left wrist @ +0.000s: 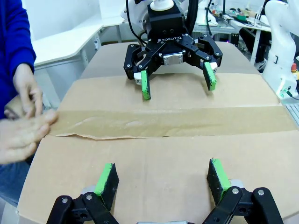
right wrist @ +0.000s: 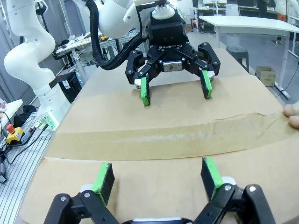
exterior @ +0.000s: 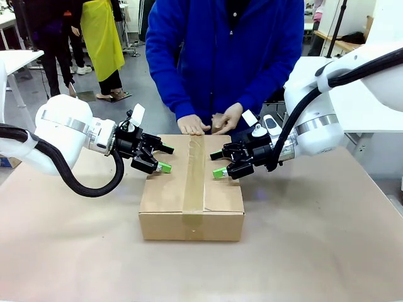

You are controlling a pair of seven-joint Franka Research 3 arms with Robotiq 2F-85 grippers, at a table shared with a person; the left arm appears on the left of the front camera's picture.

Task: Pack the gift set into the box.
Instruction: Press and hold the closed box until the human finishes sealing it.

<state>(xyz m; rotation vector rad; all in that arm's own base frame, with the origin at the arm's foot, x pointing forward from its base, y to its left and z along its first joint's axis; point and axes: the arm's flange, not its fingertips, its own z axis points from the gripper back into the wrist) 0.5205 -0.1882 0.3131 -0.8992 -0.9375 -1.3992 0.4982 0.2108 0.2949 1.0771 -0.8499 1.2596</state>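
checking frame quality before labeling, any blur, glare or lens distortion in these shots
Front view: even indoor light, sharp, with a soft shadow under the box. Left wrist view: wide-angle bending at the edges, the person's hand motion-blurred, mild sheen on the tape. Right wrist view: similar bending, the left claw crisp, the right claw close and slightly soft.
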